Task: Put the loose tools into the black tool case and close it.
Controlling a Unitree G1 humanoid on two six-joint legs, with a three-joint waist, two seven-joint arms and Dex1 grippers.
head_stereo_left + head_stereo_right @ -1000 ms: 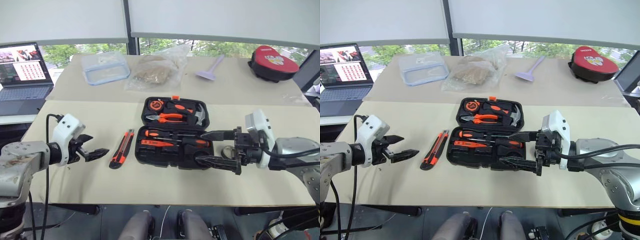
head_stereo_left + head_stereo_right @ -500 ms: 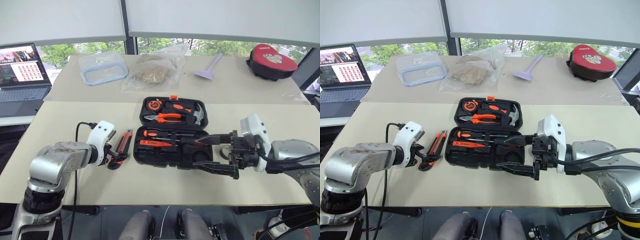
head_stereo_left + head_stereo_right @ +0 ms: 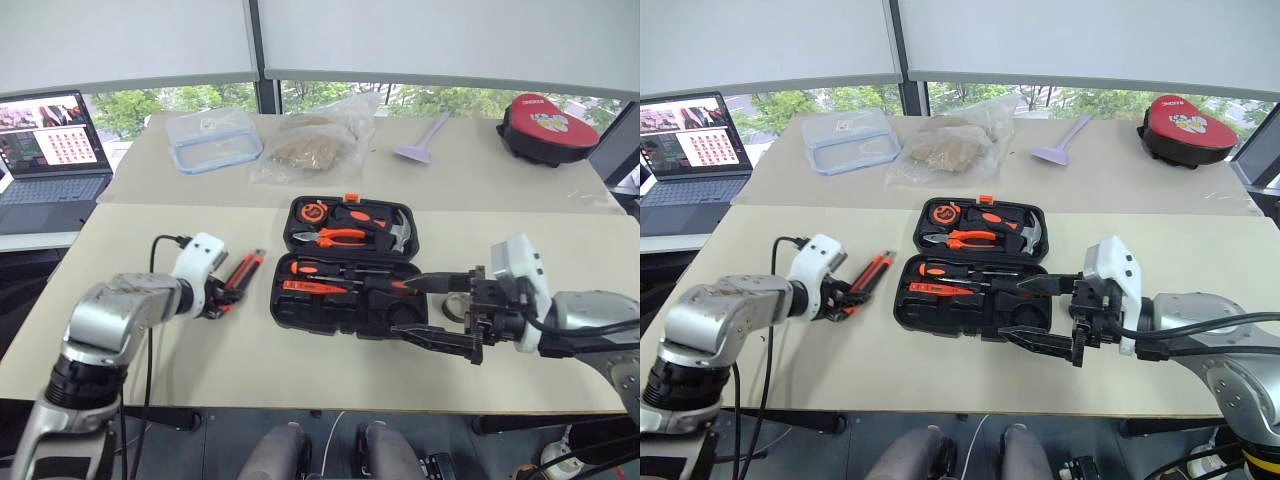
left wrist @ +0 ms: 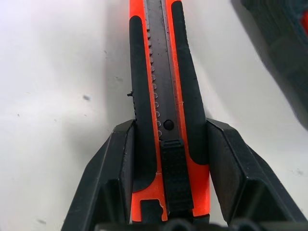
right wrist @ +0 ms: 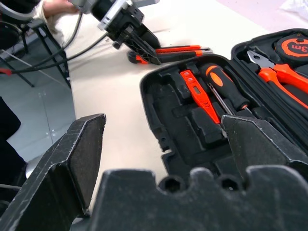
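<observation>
At centre-left of the head view, the left gripper [image 4: 171,163] has its jaws closed against the utility knife [image 4: 166,96], which it is lifting off the table [image 3: 300,370] beside the open black tool case [image 3: 345,265]. The right gripper [image 3: 432,310] hangs wide open, empty. Screwdrivers [image 3: 345,270] sit slotted; knife and closing remain.

**Where everything sits on my table**

The tool case [image 3: 350,265] lies open at frame centre. The utility knife [image 3: 238,276] lies just left of it, between my left gripper's [image 4: 166,168] fingers. My right gripper [image 3: 440,310] is at the case's lower right. Behind, across the upper frame: laptop [image 3: 45,150], container [image 3: 213,138], bag [image 3: 315,140], pouch [image 3: 548,125].
</observation>
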